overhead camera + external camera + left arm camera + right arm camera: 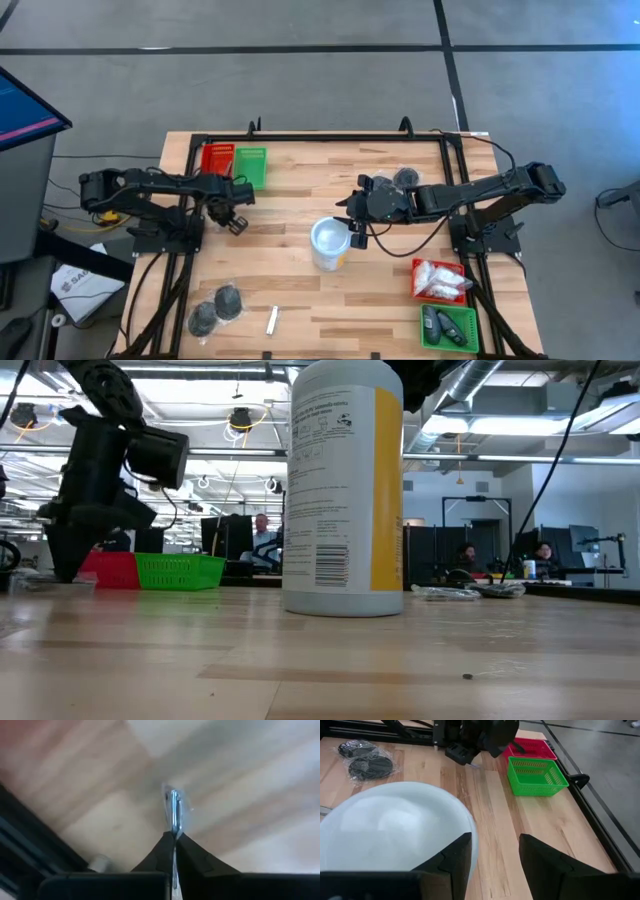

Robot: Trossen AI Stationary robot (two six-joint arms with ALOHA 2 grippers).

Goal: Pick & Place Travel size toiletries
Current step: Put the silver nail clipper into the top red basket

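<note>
Holding a slim silvery tube (173, 812) pinched edge-on between its closed fingers, the left claw (232, 222) hovers over the table (300, 300) near the green tray (251, 165). Carry it level and release low. The right claw (356, 236) stands apart beside the white cup (329, 243).

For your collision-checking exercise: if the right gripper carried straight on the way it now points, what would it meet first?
The right gripper is open beside the white cup. Straight ahead lies bare table, then probably the left gripper; the green tray sits just off that line. Depth is uncertain.
</note>
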